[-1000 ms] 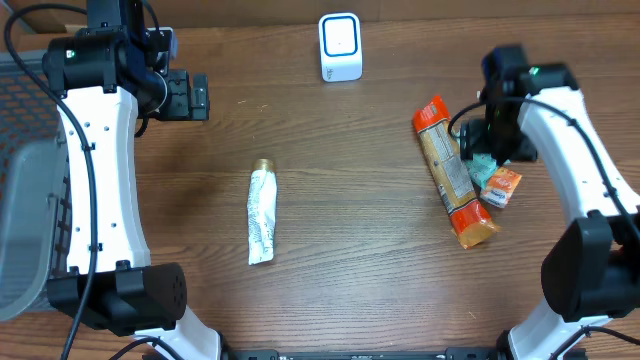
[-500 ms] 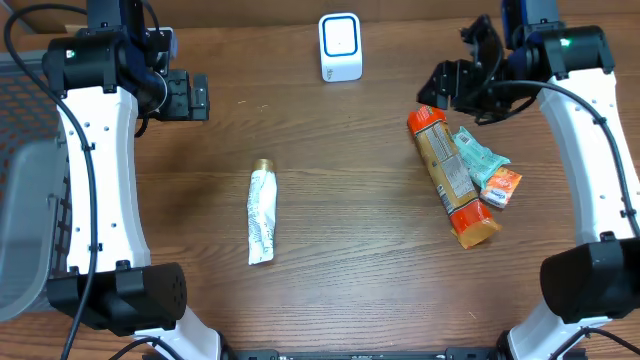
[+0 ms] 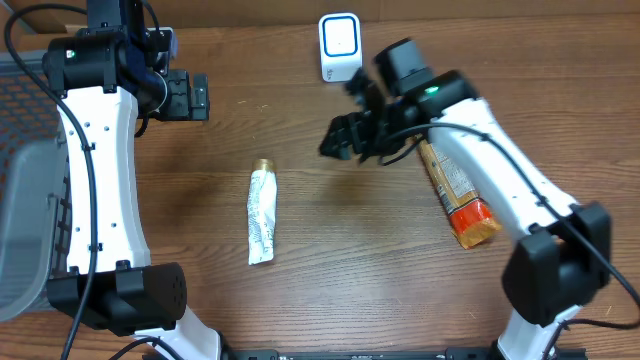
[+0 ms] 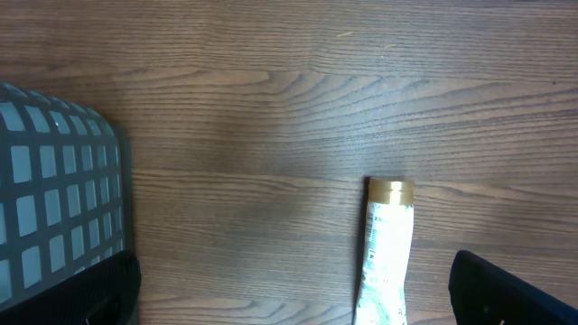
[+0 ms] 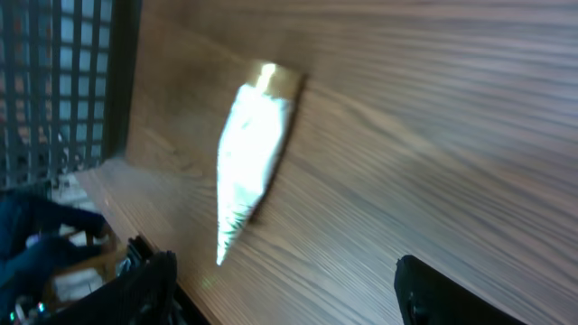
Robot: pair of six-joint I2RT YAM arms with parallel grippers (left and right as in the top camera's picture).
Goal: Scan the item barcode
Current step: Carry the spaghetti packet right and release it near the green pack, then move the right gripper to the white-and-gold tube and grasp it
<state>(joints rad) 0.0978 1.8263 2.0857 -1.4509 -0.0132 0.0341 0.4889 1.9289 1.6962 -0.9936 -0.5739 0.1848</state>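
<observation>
**Both hands empty, tube lying loose on the table**

From the overhead camera, I see the white squeeze tube with a gold cap [image 3: 261, 216] lying flat on the brown wooden table [image 3: 340, 270], toward 8 o'clock from the table's middle. Its cap points to 12 o'clock and nothing touches it.

My right gripper [image 3: 345, 142] hangs above the middle of the table, reaching toward 9 o'clock. Its fingers stand wide apart with nothing between them. The tube sits well apart from it, at about 8 o'clock. In the right wrist view the tube is blurred and bright, ahead of the fingers and not between them.

My left gripper [image 3: 190, 95] hovers near the 10 o'clock corner with its jaws fully spread and empty (its wrist camera catches the gold cap below).

The white scanner with a blue-ringed face [image 3: 340, 46] stands at the 12 o'clock edge. A long orange snack packet [image 3: 458, 195] lies at 3 o'clock, partly under the right arm. A grey mesh basket [image 3: 25, 200] sits at the 9 o'clock edge.
</observation>
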